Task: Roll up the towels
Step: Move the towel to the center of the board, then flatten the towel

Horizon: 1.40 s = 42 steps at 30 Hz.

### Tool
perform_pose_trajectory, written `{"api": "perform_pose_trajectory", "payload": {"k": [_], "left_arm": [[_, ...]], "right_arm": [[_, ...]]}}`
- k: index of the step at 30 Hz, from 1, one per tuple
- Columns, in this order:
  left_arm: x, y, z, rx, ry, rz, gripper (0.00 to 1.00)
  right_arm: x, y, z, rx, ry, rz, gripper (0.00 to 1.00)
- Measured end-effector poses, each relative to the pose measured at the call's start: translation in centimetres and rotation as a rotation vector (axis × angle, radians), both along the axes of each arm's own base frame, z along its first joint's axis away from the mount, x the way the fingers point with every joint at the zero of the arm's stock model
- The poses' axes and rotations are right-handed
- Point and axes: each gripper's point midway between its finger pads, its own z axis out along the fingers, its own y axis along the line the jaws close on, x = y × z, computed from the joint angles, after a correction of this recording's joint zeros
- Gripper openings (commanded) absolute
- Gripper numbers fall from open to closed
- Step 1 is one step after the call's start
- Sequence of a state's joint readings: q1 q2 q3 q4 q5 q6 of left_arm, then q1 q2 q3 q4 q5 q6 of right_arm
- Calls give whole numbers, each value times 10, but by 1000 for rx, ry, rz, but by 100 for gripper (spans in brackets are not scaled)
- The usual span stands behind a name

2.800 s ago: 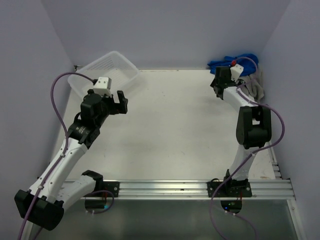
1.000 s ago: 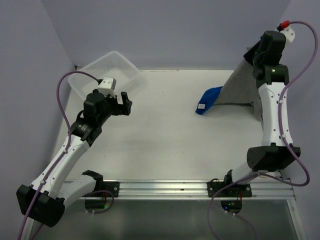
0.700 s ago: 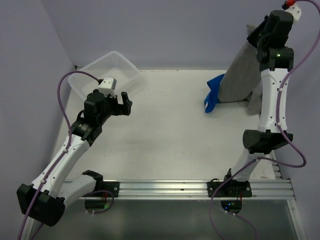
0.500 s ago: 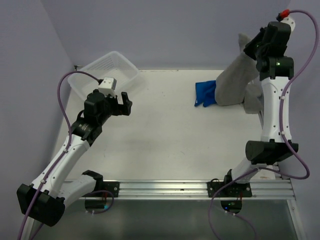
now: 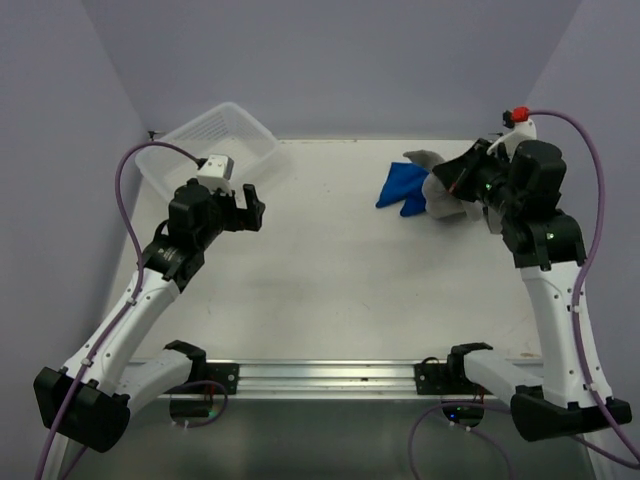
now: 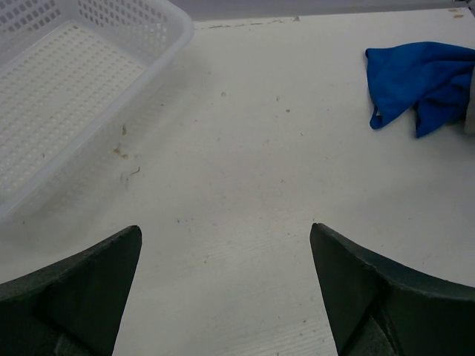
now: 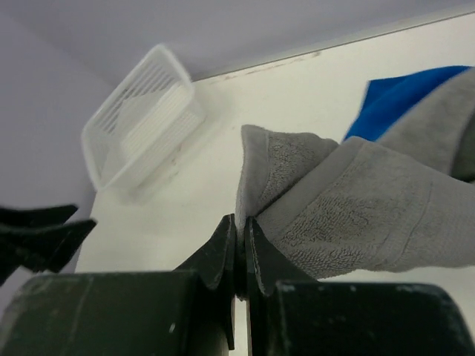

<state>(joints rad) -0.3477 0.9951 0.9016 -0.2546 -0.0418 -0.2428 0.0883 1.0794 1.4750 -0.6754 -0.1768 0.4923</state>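
Right gripper (image 7: 239, 245) has dropped from its high lift of half a sec ago. Its jaws are clamped on a folded edge of the grey towel (image 7: 356, 215), which now hangs low at the far right, touching the crumpled blue towel (image 5: 398, 188) that got dragged out of the corner. Neither is spread flat, so rolling prob hasn't begun; left gripper (image 5: 248, 203) hasn't moved, agape and holding nothing near the basket (image 5: 215, 130). Table (image 5: 330, 290) is white w/ faint scuffs, lilac walls on 3 sides.

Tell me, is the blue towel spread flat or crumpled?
Crumpled. The blue towel lies on the table in a bunched heap of overlapping folds, neither flat nor rolled.
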Motion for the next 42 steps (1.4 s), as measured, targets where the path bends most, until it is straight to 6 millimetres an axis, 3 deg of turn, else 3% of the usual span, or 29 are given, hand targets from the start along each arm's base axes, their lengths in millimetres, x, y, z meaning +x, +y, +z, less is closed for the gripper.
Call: {"api": "perform_pose_trajectory", "payload": {"k": [5,8,9,10,12,14,16,18,23,26,29,32,36,39,42], "left_arm": [[0,-1,1,-3,-4,-5,100],[-1,1,3,-3,-11,2,100],[-1,2,4,-2,-13,7,100],[-1,3,5,-1,-15,12,100],[0,5,6,2,-20,25,100],[0,8,8,5,-27,41,100],[0,10,9,7,-34,52,100],[0,11,11,6,-38,55,100],[0,0,5,-8,-18,2,100],[4,-21,-9,-47,31,-82,98],[7,-51,-35,-70,111,-168,98],[-3,-88,-75,-39,228,-258,98],[-28,-135,-121,5,365,-353,92],[-37,-152,-144,19,423,-375,88],[-37,-162,-162,40,452,-373,76]], "right_arm": [[-31,81,-22,16,3,309,0],[-41,133,-62,3,62,477,0],[-43,149,-78,-10,88,524,23],[-44,163,-91,-19,117,563,34],[-46,197,-123,-48,186,664,50],[-45,213,-146,-70,232,701,60],[-40,211,-157,-103,248,668,60],[-22,195,-157,-133,230,570,61],[36,127,-149,-183,195,246,54],[71,89,-151,-234,196,75,55],[106,83,-160,-293,212,8,59],[146,86,-181,-353,245,-24,59],[188,84,-227,-408,325,-39,60],[212,77,-262,-454,390,-44,62],[226,72,-295,-500,449,-34,63]]}}
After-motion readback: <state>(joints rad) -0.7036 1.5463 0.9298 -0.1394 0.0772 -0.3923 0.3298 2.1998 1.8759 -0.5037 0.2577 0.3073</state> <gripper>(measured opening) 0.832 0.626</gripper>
